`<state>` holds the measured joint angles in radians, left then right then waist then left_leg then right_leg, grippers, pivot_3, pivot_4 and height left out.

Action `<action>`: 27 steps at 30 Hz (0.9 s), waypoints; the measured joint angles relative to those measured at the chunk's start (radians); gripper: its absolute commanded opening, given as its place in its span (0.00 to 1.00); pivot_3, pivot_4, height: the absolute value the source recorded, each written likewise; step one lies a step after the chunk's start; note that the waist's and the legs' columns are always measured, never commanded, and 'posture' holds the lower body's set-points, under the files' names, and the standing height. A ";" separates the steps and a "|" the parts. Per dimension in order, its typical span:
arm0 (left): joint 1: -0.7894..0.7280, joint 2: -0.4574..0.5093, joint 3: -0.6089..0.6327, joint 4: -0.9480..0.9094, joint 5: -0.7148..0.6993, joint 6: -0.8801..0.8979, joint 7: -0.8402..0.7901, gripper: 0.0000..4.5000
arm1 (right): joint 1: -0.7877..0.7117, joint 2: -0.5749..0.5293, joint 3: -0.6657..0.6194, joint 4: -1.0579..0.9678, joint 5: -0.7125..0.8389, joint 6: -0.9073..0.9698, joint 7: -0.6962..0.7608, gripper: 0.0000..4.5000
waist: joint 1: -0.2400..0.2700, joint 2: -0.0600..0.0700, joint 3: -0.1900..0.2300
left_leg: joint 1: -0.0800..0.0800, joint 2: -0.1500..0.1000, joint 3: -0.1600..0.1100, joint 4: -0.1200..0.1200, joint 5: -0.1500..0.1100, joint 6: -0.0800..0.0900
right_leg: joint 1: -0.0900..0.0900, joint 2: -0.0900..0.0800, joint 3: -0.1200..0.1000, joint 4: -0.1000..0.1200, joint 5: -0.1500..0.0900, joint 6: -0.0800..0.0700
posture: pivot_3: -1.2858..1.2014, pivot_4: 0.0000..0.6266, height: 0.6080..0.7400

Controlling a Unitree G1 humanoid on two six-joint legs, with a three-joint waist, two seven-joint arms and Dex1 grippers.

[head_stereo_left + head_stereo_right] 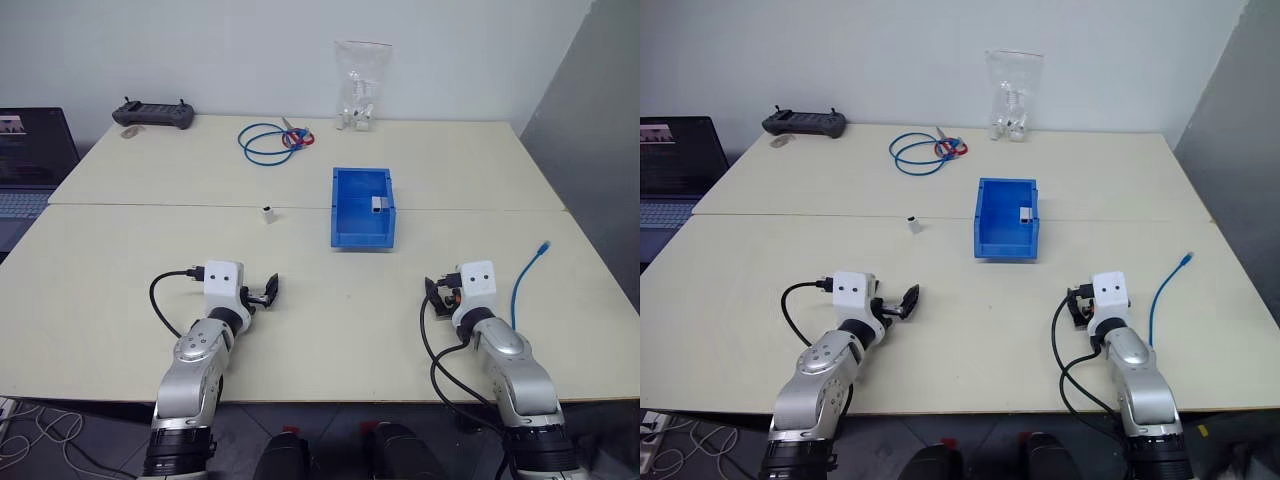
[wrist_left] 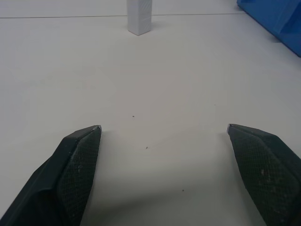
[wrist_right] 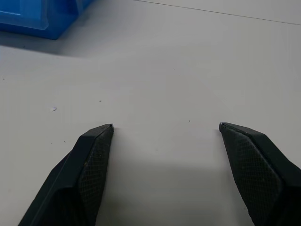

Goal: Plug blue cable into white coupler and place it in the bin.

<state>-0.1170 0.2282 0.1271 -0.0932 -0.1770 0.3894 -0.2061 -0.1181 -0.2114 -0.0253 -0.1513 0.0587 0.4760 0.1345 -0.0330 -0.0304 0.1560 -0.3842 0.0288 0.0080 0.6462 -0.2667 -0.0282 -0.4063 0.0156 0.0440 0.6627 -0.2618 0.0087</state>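
The white coupler (image 1: 268, 213) stands upright on the table, left of the blue bin (image 1: 362, 237). It also rises straight ahead of my left gripper in the left wrist view as the white coupler (image 2: 139, 19). The blue cable (image 1: 522, 287) lies uncoiled near the table's right edge, its plug (image 1: 543, 245) pointing away from me. My left gripper (image 1: 268, 293) hovers open over bare table, well short of the coupler. My right gripper (image 1: 437, 295) is open too, left of the cable, holding nothing. The bin's corner (image 3: 37, 21) shows ahead of it.
A small greyish block (image 1: 378, 203) sits inside the bin. At the back lie a coiled blue cable (image 1: 265, 142), a clear bag of white pieces (image 1: 360, 85) and a black controller (image 1: 153, 114). A laptop (image 1: 30, 160) stands off the left side.
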 measured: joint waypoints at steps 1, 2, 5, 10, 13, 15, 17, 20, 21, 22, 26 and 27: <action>-0.001 -0.002 0.001 0.000 -0.001 -0.004 0.000 1.00 | 0.000 0.000 0.000 0.000 0.000 0.000 0.000 0.85 | 0.000 0.000 0.000 | 0.000 0.000 0.000 0.000 0.000 0.000 | 0.000 0.000 0.000 0.000 0.000 0.000 | 0.52 0.24 1.00; -0.003 -0.002 0.002 0.000 -0.001 -0.009 0.000 1.00 | 0.000 0.000 0.000 0.000 0.000 0.000 -0.001 0.85 | 0.000 0.000 0.000 | 0.000 0.000 0.000 0.000 0.000 0.000 | 0.000 0.000 0.000 0.000 0.000 0.000 | 0.52 0.24 1.00; -0.008 -0.001 0.002 0.000 0.001 -0.026 0.001 1.00 | 0.000 0.000 0.000 0.000 0.000 0.001 -0.002 0.85 | 0.000 0.000 0.000 | 0.000 0.000 0.000 0.000 0.000 0.000 | 0.000 0.000 0.000 0.000 0.000 0.000 | 0.52 0.24 1.00; -0.009 -0.001 0.002 0.008 0.001 -0.026 0.004 1.00 | 0.000 0.000 0.000 -0.001 0.000 0.001 -0.003 0.85 | 0.000 0.000 0.000 | 0.000 0.000 0.000 0.000 0.000 0.000 | 0.000 0.000 0.000 0.000 0.000 0.000 | 0.52 0.24 1.00; -0.009 -0.001 0.002 0.008 0.001 -0.026 0.008 1.00 | 0.000 0.000 0.000 -0.001 0.000 0.001 -0.004 0.85 | 0.000 0.000 0.000 | 0.000 0.000 0.000 0.000 0.000 0.000 | 0.000 0.000 0.000 0.000 0.000 0.000 | 0.52 0.24 1.00; -0.009 -0.001 0.003 0.008 0.001 -0.026 0.010 1.00 | 0.000 0.000 0.000 -0.001 0.000 0.002 -0.004 0.85 | 0.000 0.000 0.000 | 0.000 0.000 0.000 0.000 0.000 0.000 | 0.000 0.000 0.000 0.000 0.000 0.000 | 0.52 0.24 1.00; -0.009 -0.001 0.003 0.009 0.000 -0.026 0.014 1.00 | 0.000 0.000 0.000 -0.001 0.000 0.002 -0.004 0.85 | 0.000 0.000 0.000 | 0.000 0.000 0.000 0.000 0.000 0.000 | 0.000 0.000 0.000 0.000 0.000 0.000 | 0.52 0.24 1.00; -0.009 -0.001 0.003 0.009 0.000 -0.026 0.018 1.00 | 0.000 0.000 0.000 -0.001 0.000 0.002 -0.005 0.85 | 0.000 0.000 0.000 | 0.000 0.000 0.000 0.000 0.000 0.000 | 0.000 0.000 0.000 0.000 0.000 0.000 | 0.52 0.24 1.00; -0.009 -0.001 0.003 0.009 0.000 -0.026 0.018 1.00 | 0.000 0.000 0.000 -0.002 0.000 0.002 -0.005 0.85 | 0.000 0.000 0.000 | 0.000 0.000 0.000 0.000 0.000 0.000 | 0.000 0.000 0.000 0.000 0.000 0.000 | 0.52 0.24 1.00; -0.009 -0.001 0.003 0.009 0.000 -0.026 0.017 1.00 | 0.002 0.000 0.000 -0.005 0.000 0.002 -0.007 0.85 | 0.001 0.000 0.000 | 0.000 0.000 0.000 0.000 0.000 0.000 | 0.000 0.000 0.000 0.000 0.000 0.000 | 0.52 0.24 1.00; -0.009 -0.001 0.001 0.014 0.000 -0.026 0.016 1.00 | 0.030 0.000 -0.011 -0.041 0.000 0.013 -0.028 0.85 | 0.004 0.000 0.000 | -0.001 0.000 -0.001 0.000 0.000 0.000 | 0.000 0.000 -0.001 -0.001 0.000 0.000 | 0.52 0.24 1.00; -0.008 -0.001 0.000 0.015 0.000 -0.026 0.016 1.00 | 0.035 -0.001 -0.014 -0.046 0.000 0.013 -0.028 0.85 | 0.004 0.000 0.000 | -0.001 -0.001 -0.001 0.000 0.000 0.000 | 0.000 0.000 -0.001 -0.001 0.000 0.000 | 0.52 0.24 1.00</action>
<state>-0.1251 0.2273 0.1275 -0.0781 -0.1771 0.3633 -0.1902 -0.0829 -0.2127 -0.0395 -0.1971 0.0587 0.4889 0.1066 -0.0286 -0.0304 0.1562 -0.3854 0.0282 0.0073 0.6457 -0.2668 -0.0283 -0.4064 0.0153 0.0433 0.6615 -0.2619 0.0086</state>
